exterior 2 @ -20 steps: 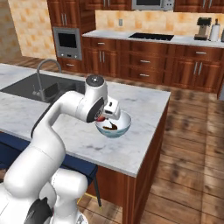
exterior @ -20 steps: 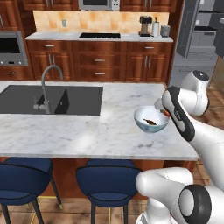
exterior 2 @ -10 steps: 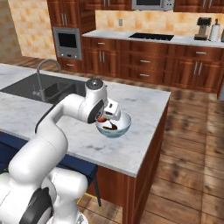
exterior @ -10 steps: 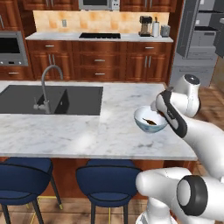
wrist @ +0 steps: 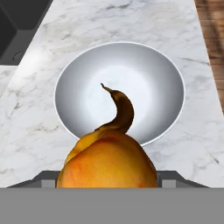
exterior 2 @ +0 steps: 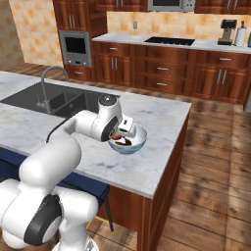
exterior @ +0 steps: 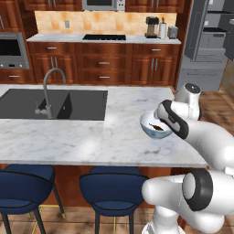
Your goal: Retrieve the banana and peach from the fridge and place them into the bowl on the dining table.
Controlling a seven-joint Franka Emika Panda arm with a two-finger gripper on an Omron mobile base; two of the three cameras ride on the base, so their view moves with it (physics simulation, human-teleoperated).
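Hand view: gripper (exterior 2: 119, 136) clamped on peach (wrist: 107, 160), fruit held between jaws directly above bowl (wrist: 78, 78). Banana (wrist: 120, 110) lying inside bowl, stem toward far rim. Bowl on dining table (exterior: 91, 137), near its right end, marble clear around it. Sink (exterior: 27, 104) well apart, left. Wood floor (exterior 2: 211, 162) past table edge.

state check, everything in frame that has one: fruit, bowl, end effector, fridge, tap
banana: lying in the bowl
peach: gripped in the end effector, above the bowl's near rim, not yet released
bowl: upright on the dining table, holds the banana
end effector: closed on the peach, over the bowl
fridge: doors open
tap: no water showing
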